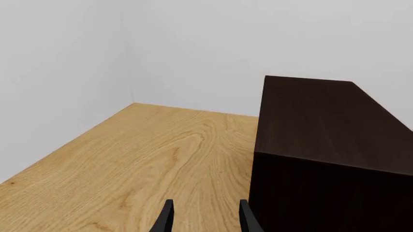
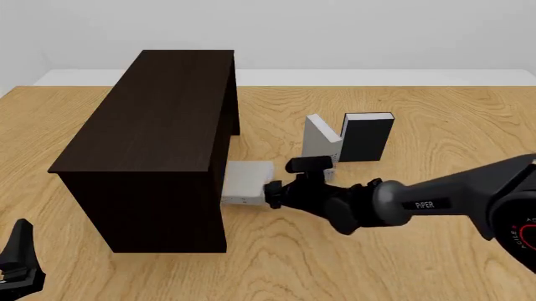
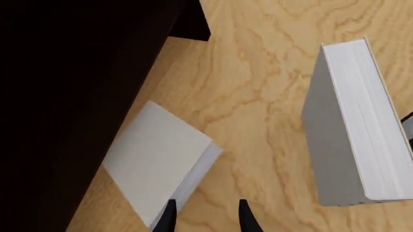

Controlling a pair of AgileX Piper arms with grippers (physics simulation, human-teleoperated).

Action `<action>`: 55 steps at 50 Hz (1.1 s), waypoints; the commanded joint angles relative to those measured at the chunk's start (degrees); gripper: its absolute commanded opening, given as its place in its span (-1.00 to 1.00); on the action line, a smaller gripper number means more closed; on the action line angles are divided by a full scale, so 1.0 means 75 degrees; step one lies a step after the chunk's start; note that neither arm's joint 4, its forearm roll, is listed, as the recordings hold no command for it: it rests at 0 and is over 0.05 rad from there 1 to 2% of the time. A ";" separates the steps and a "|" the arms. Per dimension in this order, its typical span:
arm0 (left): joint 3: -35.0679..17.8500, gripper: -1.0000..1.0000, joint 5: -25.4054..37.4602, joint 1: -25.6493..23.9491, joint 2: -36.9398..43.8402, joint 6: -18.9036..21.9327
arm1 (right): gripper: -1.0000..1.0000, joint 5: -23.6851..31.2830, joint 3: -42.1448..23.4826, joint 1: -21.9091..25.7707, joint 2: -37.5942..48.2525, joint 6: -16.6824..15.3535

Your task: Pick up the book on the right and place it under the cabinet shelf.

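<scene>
The book (image 2: 248, 182) is seen lying flat on the wooden table (image 2: 435, 119), with one edge tucked into the low recess of the cabinet shelf (image 2: 159, 125) and the remainder projecting at the cabinet's three o'clock side. In the right wrist view the book (image 3: 154, 162) is shown partly hidden beneath the dark cabinet (image 3: 71, 96), its white page edge turned outward.

The right gripper (image 2: 274, 193) is held just beside the book's exposed edge, at roughly three o'clock from it; its fingers (image 3: 169, 217) are parted and nothing is gripped between them. Whether a fingertip touches the book cannot be told.

A second grey book (image 2: 321, 139) is stood tilted at about one o'clock from the right gripper, leaning by a black-covered book (image 2: 367, 136) that stands upright.

The left gripper (image 2: 19, 266) is parked at the cabinet's seven o'clock, well apart from the books. Its fingers (image 1: 166, 220) are spread, with only bare table between them.
</scene>
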 commanded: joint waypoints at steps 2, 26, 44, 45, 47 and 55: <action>-0.0001 1.00 -0.0001 0.0001 0.0000 0.0001 | 1.00 0.0050 -0.0542 0.0419 0.0259 0.0527; 0.0022 1.00 -0.0021 0.0003 0.0000 0.0001 | 1.00 0.0327 -0.1386 0.0717 0.0731 0.0473; -0.0001 1.00 0.0014 0.0002 0.0000 0.0007 | 1.00 0.0372 -0.1951 0.1006 0.1257 0.0596; -0.0006 1.00 0.0019 0.0002 0.0000 0.0008 | 1.00 0.0383 -0.1983 0.1016 0.1278 0.0595; -0.0019 1.00 0.0027 0.0002 0.0000 0.0005 | 1.00 0.0400 -0.2048 0.1041 0.1319 0.0602; -0.0049 1.00 0.0064 0.0003 0.0001 0.0008 | 1.00 0.0445 -0.2192 0.1145 0.1398 0.0610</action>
